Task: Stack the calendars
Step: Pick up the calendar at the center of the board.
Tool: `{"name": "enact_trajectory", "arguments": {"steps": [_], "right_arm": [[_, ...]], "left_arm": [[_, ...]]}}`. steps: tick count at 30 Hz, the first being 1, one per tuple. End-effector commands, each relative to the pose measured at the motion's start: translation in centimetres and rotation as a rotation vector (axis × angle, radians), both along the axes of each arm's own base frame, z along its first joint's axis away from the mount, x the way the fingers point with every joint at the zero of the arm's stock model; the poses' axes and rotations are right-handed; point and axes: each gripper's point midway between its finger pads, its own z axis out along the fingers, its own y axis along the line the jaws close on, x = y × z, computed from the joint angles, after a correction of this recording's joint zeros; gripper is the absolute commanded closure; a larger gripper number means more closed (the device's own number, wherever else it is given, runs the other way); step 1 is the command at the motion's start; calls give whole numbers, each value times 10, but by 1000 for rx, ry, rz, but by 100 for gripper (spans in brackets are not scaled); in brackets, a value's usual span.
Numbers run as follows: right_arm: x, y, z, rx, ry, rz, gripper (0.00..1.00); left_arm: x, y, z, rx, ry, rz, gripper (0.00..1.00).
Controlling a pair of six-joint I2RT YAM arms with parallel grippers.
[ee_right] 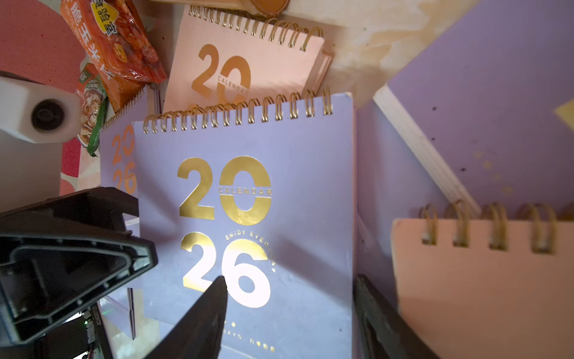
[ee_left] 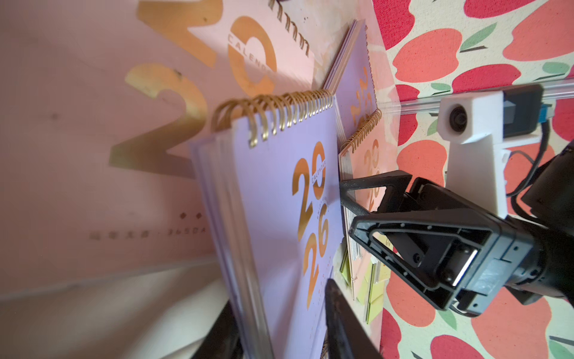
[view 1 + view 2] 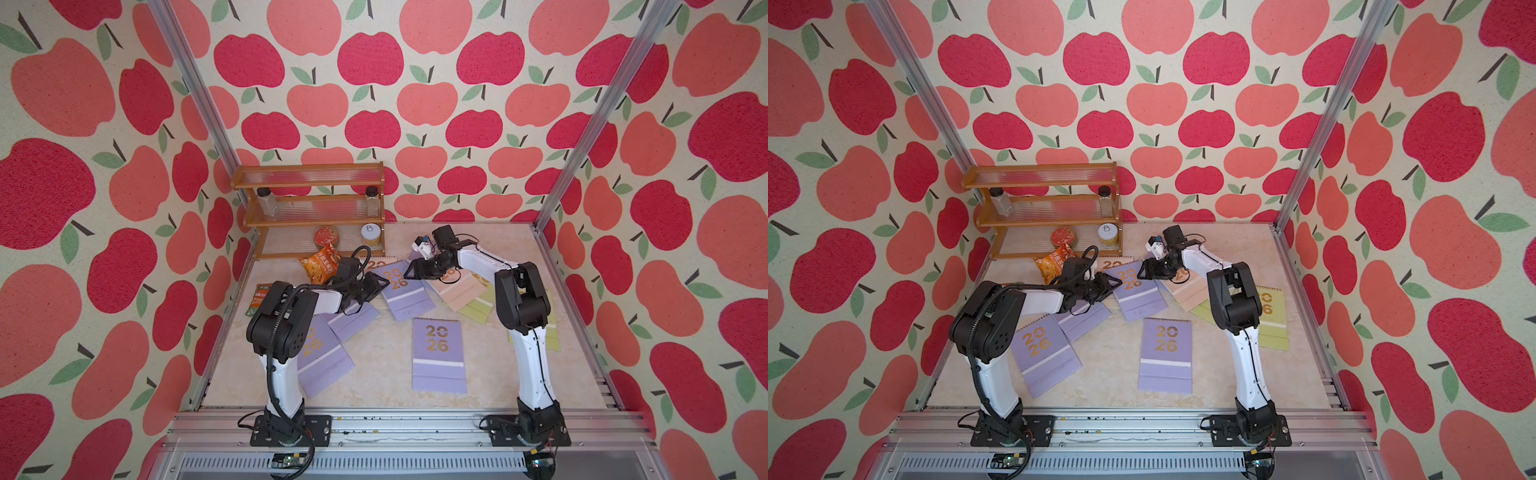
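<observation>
Several calendars lie scattered on the table. One lilac calendar [image 3: 401,291] [image 3: 1136,291] sits between my two grippers in both top views. My left gripper [image 3: 376,286] [image 2: 279,298] is closing on the lilac calendar [image 2: 279,202]: one finger is at its cover and the other at its page edges. My right gripper [image 3: 409,270] [image 1: 290,278] is open, one finger over the calendar's cover [image 1: 248,192] and the other just past its edge. A pink calendar [image 3: 457,291] and a yellow-green one [image 3: 482,309] lie under the right arm. Other lilac calendars [image 3: 438,353] [image 3: 324,357] lie nearer the front.
A wooden shelf [image 3: 309,208] with jars and a tin stands at the back left. An orange snack packet [image 3: 320,266] and a green packet [image 3: 259,299] lie beside the left arm. Another pink calendar [image 1: 248,62] lies behind the one between my grippers.
</observation>
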Motion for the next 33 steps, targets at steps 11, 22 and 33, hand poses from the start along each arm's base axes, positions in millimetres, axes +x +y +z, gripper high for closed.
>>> {"name": "enact_trajectory", "arguments": {"steps": [11, 22, 33], "right_arm": [[-13, 5, -15, 13, 58, 9, 33], [-11, 0, 35, 46, -9, 61, 33], [-30, -12, 164, 306, -178, 139, 33]], "left_arm": [[-1, -4, 1, -8, -20, -14, 100], [-3, 7, 40, 31, -126, -42, 100], [-11, 45, 133, -39, -374, -168, 100]]}}
